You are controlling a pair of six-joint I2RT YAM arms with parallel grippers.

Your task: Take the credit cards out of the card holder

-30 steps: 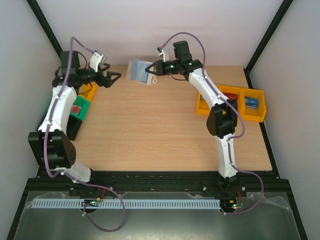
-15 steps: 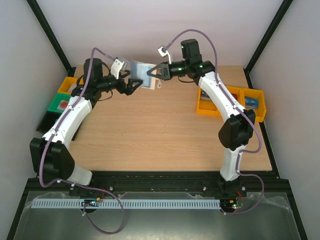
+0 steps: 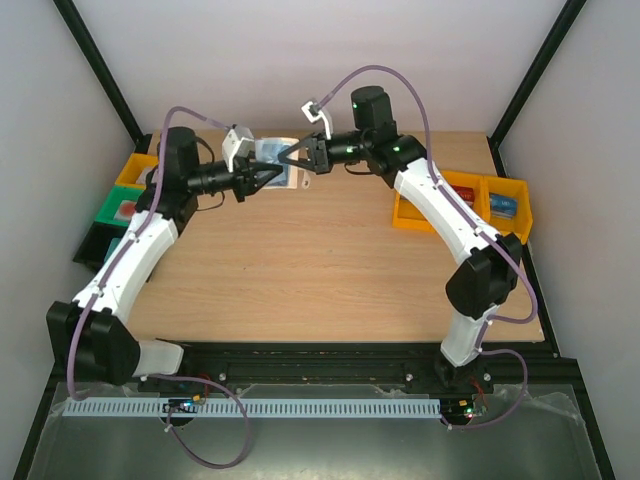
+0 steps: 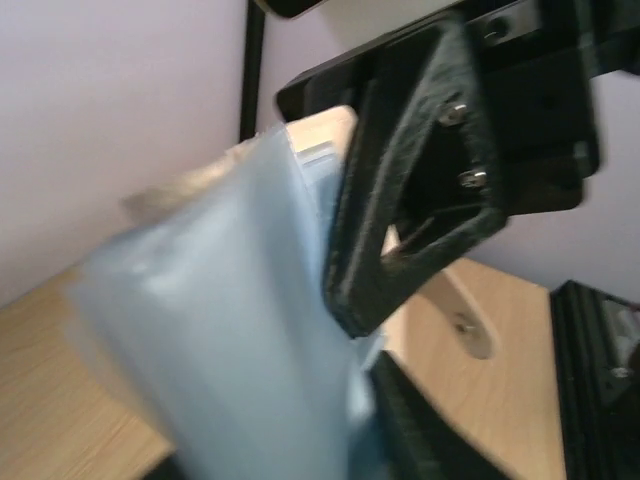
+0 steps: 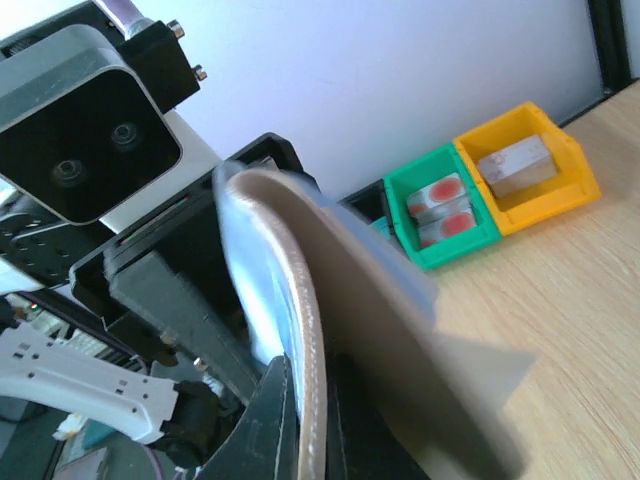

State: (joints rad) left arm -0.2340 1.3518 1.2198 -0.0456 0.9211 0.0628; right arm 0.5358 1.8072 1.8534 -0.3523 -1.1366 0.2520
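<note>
Top external view: the card holder [image 3: 272, 151] is held in the air above the far middle of the desk [image 3: 300, 270], between the two arms. The right fingers [image 3: 291, 158] are clamped on its edge. In the right wrist view the pale beige cover is seen pinched between them, with the blue inside turned toward the left arm. The left fingers [image 3: 256, 179] are set against the open side of the holder. Whether they are apart or closed on anything cannot be told, since their tips are lost behind the blurred blue surface. No credit cards are clearly seen; they are judged to be in the pockets, so the extraction is judged not yet done.

Several failures are possible from here. If a flap is caught instead of a card, the whole holder could be dragged out of the thin edge grip and dropped onto the desk. A card pulled at an angle to its pocket could be jammed or bent. With both sets of fingers so near, a collision could be caused by a small misalignment.
</note>
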